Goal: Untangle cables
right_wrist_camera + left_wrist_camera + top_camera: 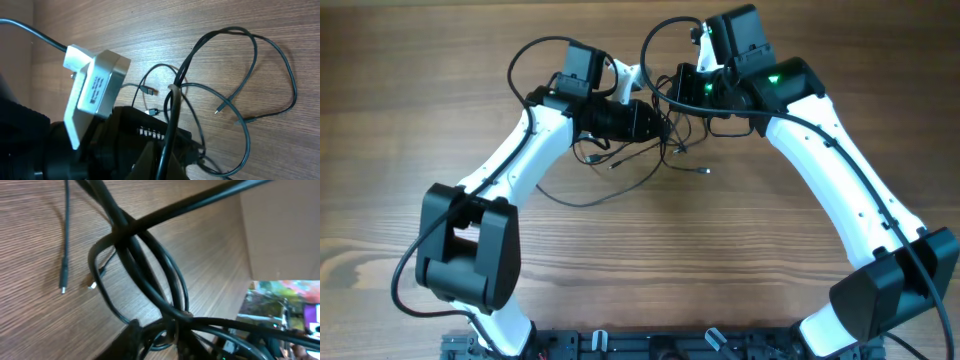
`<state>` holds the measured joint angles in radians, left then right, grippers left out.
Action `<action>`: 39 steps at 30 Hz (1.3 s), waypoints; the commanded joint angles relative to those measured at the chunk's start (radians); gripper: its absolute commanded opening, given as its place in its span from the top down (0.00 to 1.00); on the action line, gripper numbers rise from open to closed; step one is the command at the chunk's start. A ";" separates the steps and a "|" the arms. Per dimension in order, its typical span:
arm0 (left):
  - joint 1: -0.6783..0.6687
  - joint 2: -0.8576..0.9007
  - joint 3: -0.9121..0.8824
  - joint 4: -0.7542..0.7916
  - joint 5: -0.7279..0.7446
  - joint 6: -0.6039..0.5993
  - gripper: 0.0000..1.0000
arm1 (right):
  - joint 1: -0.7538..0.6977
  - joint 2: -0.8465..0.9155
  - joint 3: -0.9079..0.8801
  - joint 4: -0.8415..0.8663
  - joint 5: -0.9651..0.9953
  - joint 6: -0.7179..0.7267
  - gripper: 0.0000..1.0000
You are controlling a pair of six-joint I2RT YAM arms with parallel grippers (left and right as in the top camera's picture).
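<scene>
Thin black flexible cords (125,230) with small metal-tipped plugs hang in a tangle of loose, crossing loops above the wood-grain desk (770,260), directly under and just beside the left pincer (662,126). A pale tie binds several strands. Whether the left pincer's jaws are apart or gripping cannot be told. The right pincer (678,90), just beside it, has its jaws together.

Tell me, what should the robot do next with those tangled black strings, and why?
Probably ease the left gripper back a little, away from the right gripper. The cables are bunched in crossing loops between the two, and a plug end hangs loose above the table, so a gentle pull, if it has hold, might open the loops.
</scene>
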<state>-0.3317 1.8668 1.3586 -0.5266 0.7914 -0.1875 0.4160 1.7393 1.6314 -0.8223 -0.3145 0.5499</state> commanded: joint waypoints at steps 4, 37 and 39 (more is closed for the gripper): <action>-0.019 0.034 -0.003 0.001 -0.160 -0.071 0.96 | 0.002 0.006 -0.008 0.009 -0.024 0.010 0.96; 0.207 0.045 -0.003 -0.189 -0.629 -0.143 0.96 | -0.073 0.005 -0.008 0.008 -0.418 -0.179 0.96; 0.207 0.045 -0.003 -0.189 -0.629 -0.143 0.96 | -0.121 0.005 -0.008 0.024 -0.555 -0.184 0.96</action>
<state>-0.1375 1.8893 1.3586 -0.7113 0.2317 -0.3241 0.3813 1.7416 1.6268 -0.8219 -0.5537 0.4328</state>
